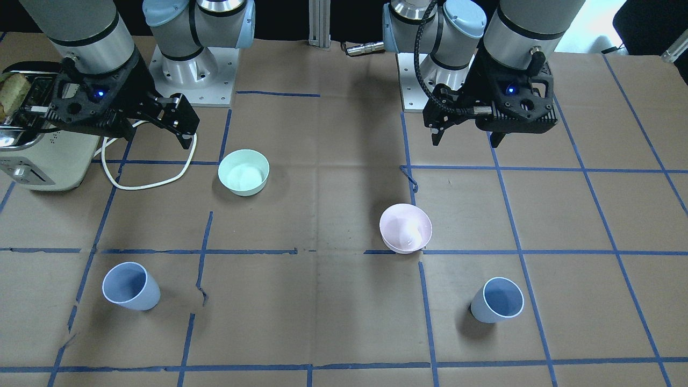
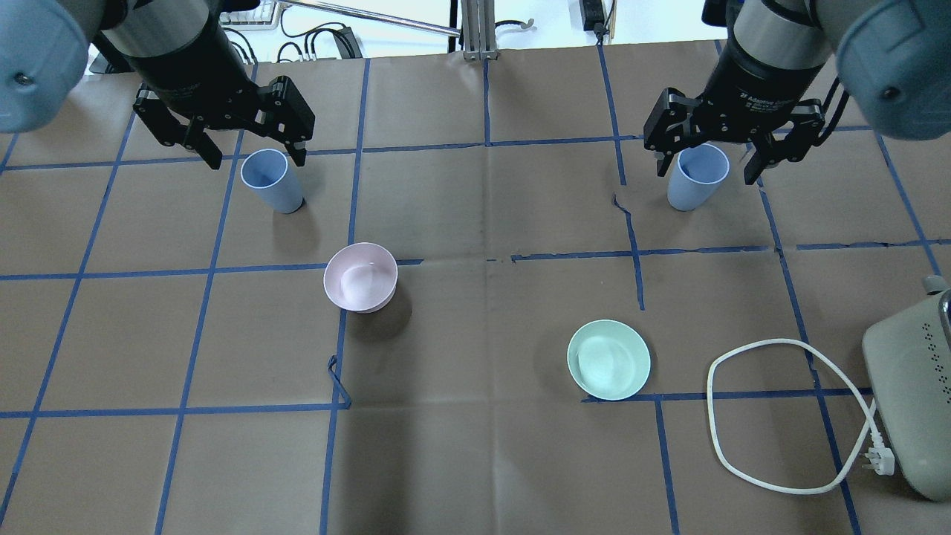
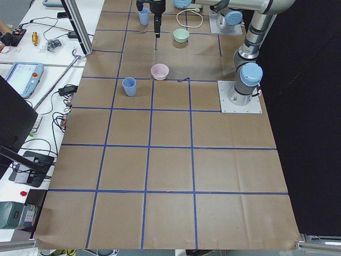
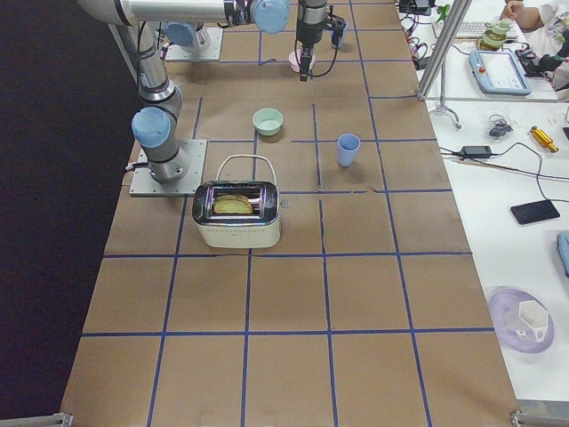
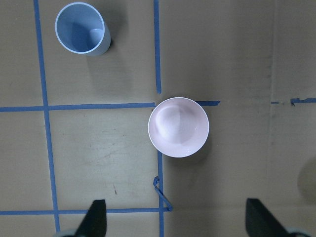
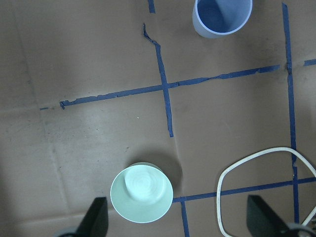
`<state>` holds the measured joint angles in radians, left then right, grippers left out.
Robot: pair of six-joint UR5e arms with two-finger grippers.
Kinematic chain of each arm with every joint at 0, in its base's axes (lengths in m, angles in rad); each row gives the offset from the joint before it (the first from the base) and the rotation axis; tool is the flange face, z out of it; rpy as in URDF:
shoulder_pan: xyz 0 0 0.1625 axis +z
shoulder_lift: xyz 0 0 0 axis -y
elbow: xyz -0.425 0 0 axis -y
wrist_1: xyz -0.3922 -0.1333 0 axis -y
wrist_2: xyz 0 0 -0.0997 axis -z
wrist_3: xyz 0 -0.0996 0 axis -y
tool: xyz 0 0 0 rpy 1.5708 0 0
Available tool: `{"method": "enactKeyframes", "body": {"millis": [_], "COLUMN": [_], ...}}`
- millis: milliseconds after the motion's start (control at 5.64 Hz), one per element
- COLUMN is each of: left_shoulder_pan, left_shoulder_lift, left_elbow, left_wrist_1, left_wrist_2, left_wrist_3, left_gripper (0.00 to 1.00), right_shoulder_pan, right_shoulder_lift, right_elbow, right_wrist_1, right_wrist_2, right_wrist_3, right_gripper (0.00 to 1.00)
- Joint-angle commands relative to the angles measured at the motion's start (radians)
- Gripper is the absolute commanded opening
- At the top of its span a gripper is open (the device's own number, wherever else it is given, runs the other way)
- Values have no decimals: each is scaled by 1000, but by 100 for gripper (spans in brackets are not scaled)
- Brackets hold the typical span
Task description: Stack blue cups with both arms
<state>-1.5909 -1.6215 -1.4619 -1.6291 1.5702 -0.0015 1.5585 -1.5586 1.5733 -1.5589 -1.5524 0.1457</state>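
Note:
Two pale blue cups stand upright on the brown table, far apart. One is on my left side [image 2: 271, 182], but on the right in the front view [image 1: 497, 300] and on the left in the left wrist view [image 5: 81, 29]. The other is on my right side [image 2: 695, 178], but on the left in the front view [image 1: 131, 286] and on the right in the right wrist view [image 6: 222, 17]. My left gripper [image 2: 252, 152] hangs open and empty high above the table, back from its cup. My right gripper [image 2: 709, 171] is also open, empty and high. Neither touches a cup.
A pink bowl [image 2: 360, 276] sits near the middle on the left side. A mint-green bowl [image 2: 608, 359] sits on the right side. A cream toaster [image 2: 910, 401] with a looped white cord [image 2: 780, 416] stands at the right edge, close to my right arm.

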Motion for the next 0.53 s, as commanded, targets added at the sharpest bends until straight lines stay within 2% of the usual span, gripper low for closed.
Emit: {"method": "enactKeyframes", "body": {"millis": [0,355], "left_shoulder_pan": [0,0], "left_shoulder_lift": [0,0], "left_elbow": [0,0], "left_wrist_1": [0,2], "left_wrist_2": [2,2], "left_wrist_3": [0,3], "left_gripper": [99,99], "right_shoulder_pan": [0,-2], "right_shoulder_lift": [2,14], "right_elbow": [1,4], "right_wrist_1": [-1,-3], "right_wrist_2": [0,-12], "right_wrist_3": [0,-5], "right_gripper": [100,100]}}
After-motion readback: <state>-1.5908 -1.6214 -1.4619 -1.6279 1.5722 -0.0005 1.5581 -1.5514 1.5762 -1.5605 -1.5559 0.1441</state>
